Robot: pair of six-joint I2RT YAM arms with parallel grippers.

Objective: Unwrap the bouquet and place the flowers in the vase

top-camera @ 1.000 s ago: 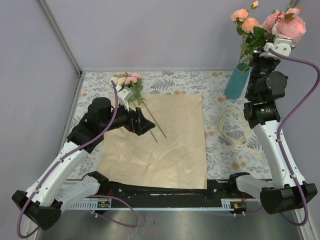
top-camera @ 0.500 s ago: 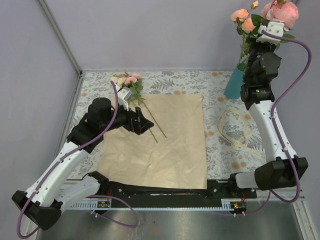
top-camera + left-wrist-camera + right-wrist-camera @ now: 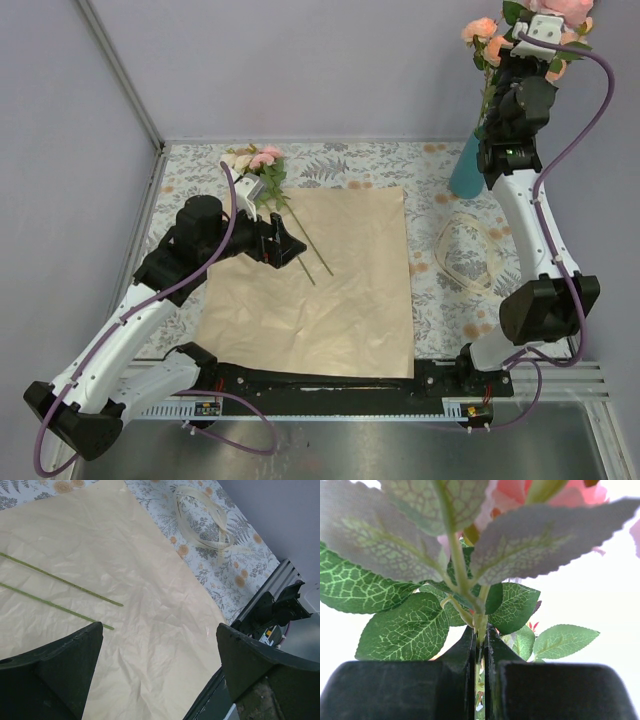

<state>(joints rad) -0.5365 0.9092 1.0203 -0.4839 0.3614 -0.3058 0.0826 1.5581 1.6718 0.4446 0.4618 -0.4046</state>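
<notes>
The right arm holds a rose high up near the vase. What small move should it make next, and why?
Probably shift the right gripper leftward until it is above the vase, before lowering. It is shut on a rose stem and raised high, while the vase stands lower and to its left in the overhead view, with peach roses already inside. The stem's lower end is hidden.

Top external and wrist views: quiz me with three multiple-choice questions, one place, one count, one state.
1. Where is the vase? A) near left corner B) far right, off the kraft paper C) between the arm bases.
2. How many green stems cross the paper in the left wrist view? A) two B) four C) none.
3. The right tool is A) wide open B) shut on a flower stem C) shut on ribbon.
Answers: B, it stands past the paper's right edge; A, two thin stems show; B, it pinches the stem.
</notes>
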